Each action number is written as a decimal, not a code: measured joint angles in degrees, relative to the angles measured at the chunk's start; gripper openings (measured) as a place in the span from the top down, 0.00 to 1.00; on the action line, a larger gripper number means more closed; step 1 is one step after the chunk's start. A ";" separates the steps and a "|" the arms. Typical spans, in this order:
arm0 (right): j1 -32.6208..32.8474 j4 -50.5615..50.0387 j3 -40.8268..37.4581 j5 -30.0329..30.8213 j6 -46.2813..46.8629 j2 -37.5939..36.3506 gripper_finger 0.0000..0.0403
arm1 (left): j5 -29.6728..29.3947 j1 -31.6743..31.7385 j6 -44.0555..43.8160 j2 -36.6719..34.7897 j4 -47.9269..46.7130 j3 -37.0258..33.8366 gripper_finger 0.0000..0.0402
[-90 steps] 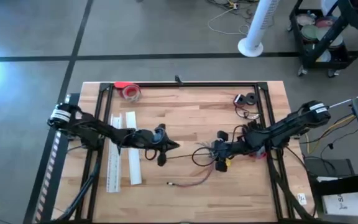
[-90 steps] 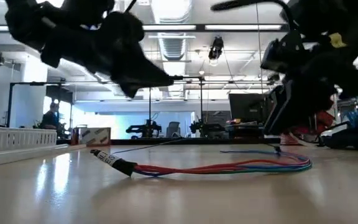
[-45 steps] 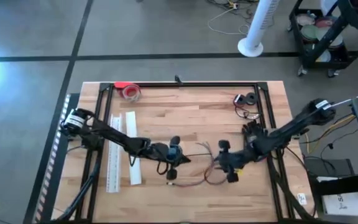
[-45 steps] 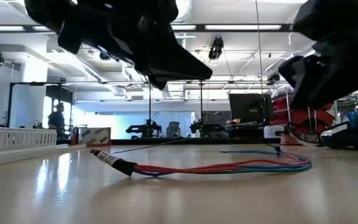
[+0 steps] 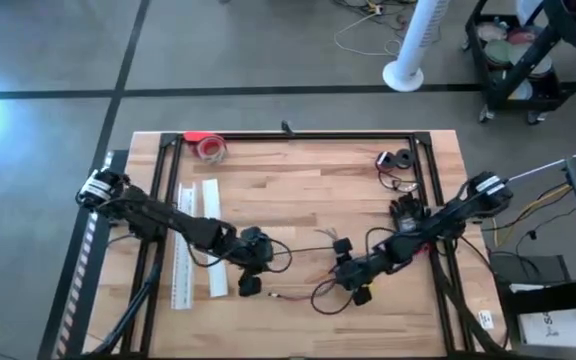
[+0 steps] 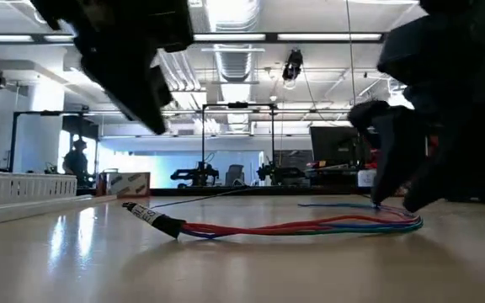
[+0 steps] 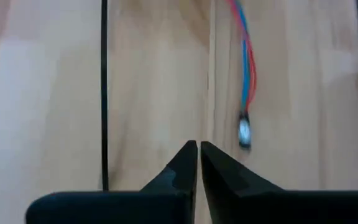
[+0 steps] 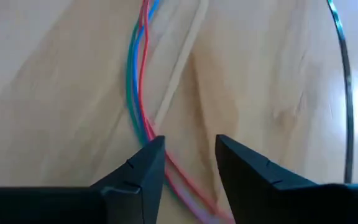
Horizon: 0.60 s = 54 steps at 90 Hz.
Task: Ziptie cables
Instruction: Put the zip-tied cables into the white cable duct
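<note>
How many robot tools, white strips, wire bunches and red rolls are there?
Robot tools: 2, the left tool and the right tool
White strips: 2
Wire bunch: 1
Red roll: 1
Total: 6

The cables are a small bundle of very thin red, blue and teal wires lying flat on the wooden table top, running side by side in a loose, shallow curve across the near middle of the table. At one end they gather into a tiny dark connector with a pale label, which rests on the wood, while the far end bends round in a soft loop. From above the cables show only as a faint reddish line; closer up the strands lie close together and nearly parallel, and the connector end lies loose on the boards.
</note>
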 joint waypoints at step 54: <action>-2.43 -6.28 0.88 -6.84 1.06 -4.72 0.70 | -10.60 -3.12 -32.03 -18.92 -10.51 -16.26 0.62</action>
